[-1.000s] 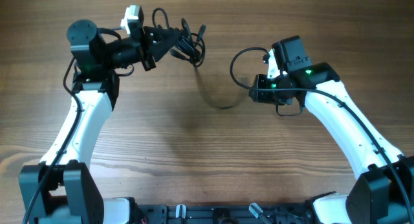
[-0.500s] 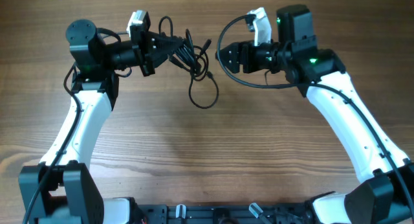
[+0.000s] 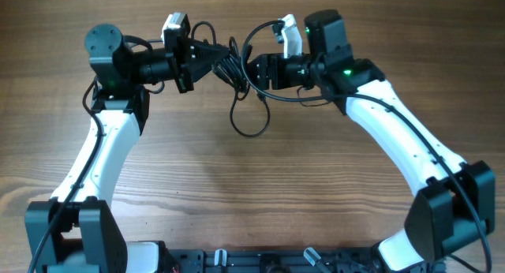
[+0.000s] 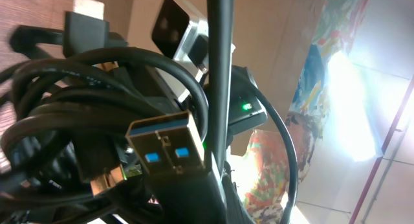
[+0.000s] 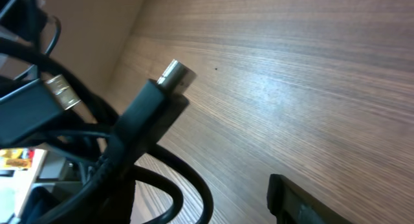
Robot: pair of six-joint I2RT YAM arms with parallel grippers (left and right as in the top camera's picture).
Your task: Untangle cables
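Note:
The cables [image 3: 234,68] are a tangle of thin black cords held in the air between both arms, with a loop [image 3: 251,125] hanging below. My left gripper [image 3: 213,61] is shut on the bundle from the left. In the left wrist view a blue-tongued USB plug [image 4: 165,146] and coiled cords [image 4: 77,88] fill the frame and hide the fingers. My right gripper [image 3: 255,72] is open at the bundle's right side. In the right wrist view a metal-tipped plug [image 5: 169,76] and cords [image 5: 110,166] lie beside one finger [image 5: 294,199].
The wooden table [image 3: 316,186] lies under both arms. The arm bases and a black rail [image 3: 260,261] sit at the front edge. The right arm's own thick wire [image 3: 260,32] arcs above the bundle.
My right gripper rose from above the table at right and swung left up to the bundle. The left gripper shifted slightly right with the cables; the loose loop was drawn in beneath the bundle.

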